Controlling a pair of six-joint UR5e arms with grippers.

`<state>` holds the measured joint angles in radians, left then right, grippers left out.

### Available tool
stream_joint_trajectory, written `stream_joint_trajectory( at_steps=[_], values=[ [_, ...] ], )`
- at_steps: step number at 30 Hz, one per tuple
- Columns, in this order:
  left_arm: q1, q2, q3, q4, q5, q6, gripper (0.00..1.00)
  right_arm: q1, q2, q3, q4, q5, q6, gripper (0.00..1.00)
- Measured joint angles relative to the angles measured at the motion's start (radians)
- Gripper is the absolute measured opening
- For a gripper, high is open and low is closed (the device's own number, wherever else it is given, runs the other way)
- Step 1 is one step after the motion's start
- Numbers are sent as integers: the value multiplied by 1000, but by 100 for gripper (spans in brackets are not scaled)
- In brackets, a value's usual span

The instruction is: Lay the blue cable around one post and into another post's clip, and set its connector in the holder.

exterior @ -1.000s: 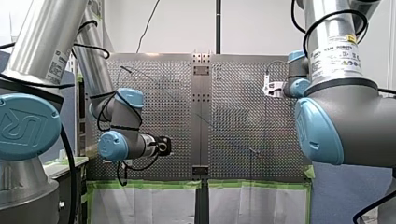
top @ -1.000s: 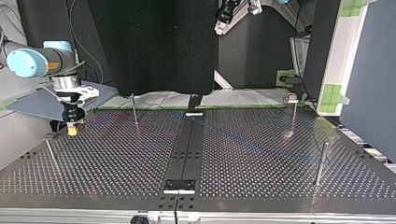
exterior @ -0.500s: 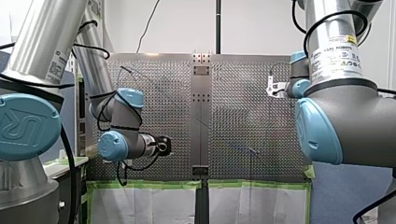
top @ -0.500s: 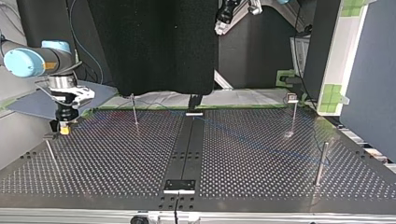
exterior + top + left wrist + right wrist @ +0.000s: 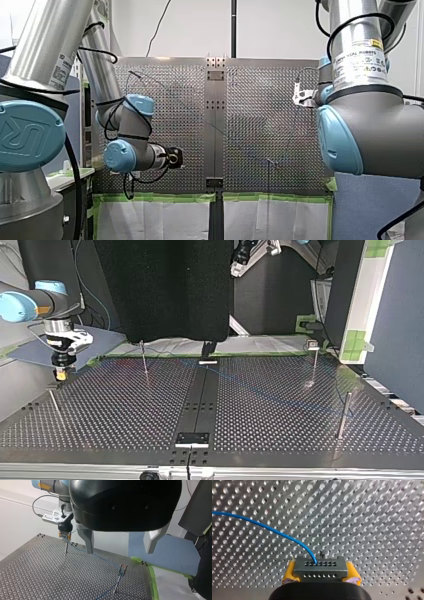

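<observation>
- Perforated metal desk (image 5: 280, 415): my right jaws, clenched on the grey block connector (image 5: 320, 567), have drifted over a slim metal post (image 5: 66, 548).
- Thin blue cable (image 5: 269, 528) trails ahead of them; seating seems near.
- My left jaws hang released.

A dark perforated table (image 5: 125, 415) fills the lower frame. At upper left, my right gripper (image 5: 61, 375), yellow at the tip, points down close above the top of a thin post (image 5: 54, 402). A faint blue cable (image 5: 250, 389) runs from the centre toward a lower-right post (image 5: 342, 415). My left gripper (image 5: 235, 271) hangs at top centre
</observation>
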<state>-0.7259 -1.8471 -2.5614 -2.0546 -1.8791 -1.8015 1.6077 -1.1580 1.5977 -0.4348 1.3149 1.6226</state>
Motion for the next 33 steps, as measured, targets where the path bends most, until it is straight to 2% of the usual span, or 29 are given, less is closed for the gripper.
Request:
stream_joint_trajectory(
  at_steps=[8, 12, 19, 26, 33],
  values=[
    [1, 0, 5, -19, -3, 0, 98, -38, 1, -33, 35, -36, -15, 0],
    [2, 0, 17, -44, -8, 1, 98, -54, 4, -52, 47, -60, -16, 0],
    [3, 0, 35, -76, -14, 1, 98, -81, 23, -65, 64, -97, -26, 0],
    [4, 0, 44, -89, -21, 1, 98, -96, 76, -88, 62, -123, -36, 0],
    [4, 0, 46, -100, -33, 1, 98, -102, 93, -110, 59, -148, -42, 0]
  ],
)
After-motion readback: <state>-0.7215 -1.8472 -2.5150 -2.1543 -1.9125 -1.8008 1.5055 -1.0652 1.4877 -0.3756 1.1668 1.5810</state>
